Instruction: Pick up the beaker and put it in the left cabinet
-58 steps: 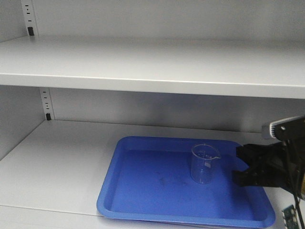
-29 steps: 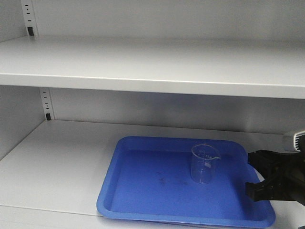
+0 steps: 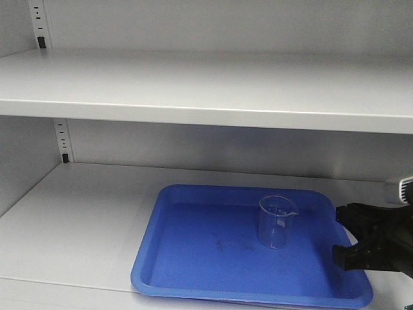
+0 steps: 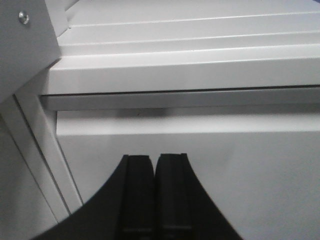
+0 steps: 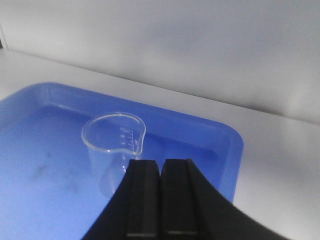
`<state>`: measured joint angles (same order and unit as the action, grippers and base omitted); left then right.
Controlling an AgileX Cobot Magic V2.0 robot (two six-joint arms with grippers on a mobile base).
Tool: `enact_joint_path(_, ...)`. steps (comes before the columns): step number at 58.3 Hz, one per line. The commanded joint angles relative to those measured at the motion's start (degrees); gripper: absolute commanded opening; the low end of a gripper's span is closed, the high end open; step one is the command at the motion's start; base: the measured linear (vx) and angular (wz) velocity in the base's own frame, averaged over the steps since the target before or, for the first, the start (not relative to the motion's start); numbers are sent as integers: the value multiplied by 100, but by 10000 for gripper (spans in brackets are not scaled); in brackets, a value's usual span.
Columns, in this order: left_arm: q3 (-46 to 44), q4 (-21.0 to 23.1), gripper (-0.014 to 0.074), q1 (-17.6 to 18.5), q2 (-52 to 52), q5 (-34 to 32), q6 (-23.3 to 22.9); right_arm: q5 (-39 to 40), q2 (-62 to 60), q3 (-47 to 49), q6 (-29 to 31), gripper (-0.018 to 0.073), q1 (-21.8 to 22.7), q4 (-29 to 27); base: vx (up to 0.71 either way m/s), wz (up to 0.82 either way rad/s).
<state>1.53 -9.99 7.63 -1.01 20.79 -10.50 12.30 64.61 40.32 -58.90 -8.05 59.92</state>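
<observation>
The beaker (image 3: pixel 277 221), small clear glass with a spout and faint white marks, stands upright in a blue tray (image 3: pixel 193 258) on the lower shelf of the pale grey-white cabinet (image 3: pixel 84 213). My right gripper (image 3: pixel 335 232) hangs over the tray's right edge, to the right of the beaker and apart from it. In the right wrist view its fingers (image 5: pixel 145 172) lie pressed together with nothing between them, just in front of the beaker (image 5: pixel 112 150). My left gripper (image 4: pixel 154 157) is shut and empty, facing pale grey panels.
An upper shelf (image 3: pixel 193 90) spans the cabinet above the tray. A slotted rail (image 3: pixel 62 139) with black marks runs down the back left corner. Bare shelf (image 3: pixel 71 226) lies to the left of the tray. The tray's right rim (image 5: pixel 235 145) is close to my right fingers.
My right gripper has drawn back to the right, away from the beaker, mostly in the first half second. The beaker and tray have not moved.
</observation>
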Motion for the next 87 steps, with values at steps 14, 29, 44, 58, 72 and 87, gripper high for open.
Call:
enact_joint_path(14,-69,0,4,-8,-61,-429,-24,-1321,-555,129,5481,-5,17,-5673,0,0)
enact_joint_path(29,-69,0,4,-8,-61,-429,-24,-526,-2174,-1149,6202,-5,230,-6218,0,0)
enact_joint_path(44,-69,0,4,-8,-61,-429,-24,-466,-3879,-2589,5003,-5,1232,-5660,0,0)
enact_joint_path(58,-69,0,4,-8,-61,-429,-24,-394,-5180,-3582,4948,-5,1287,-5593,0,0)
enact_joint_path(72,-69,0,4,-8,-61,-429,-24,-390,-6304,-4233,4891,-5,1269,-5616,0,0)
enact_joint_path(87,-69,0,4,-8,-62,-426,-24,-628,-6571,-4233,4873,-5,1269,-5636,0,0)
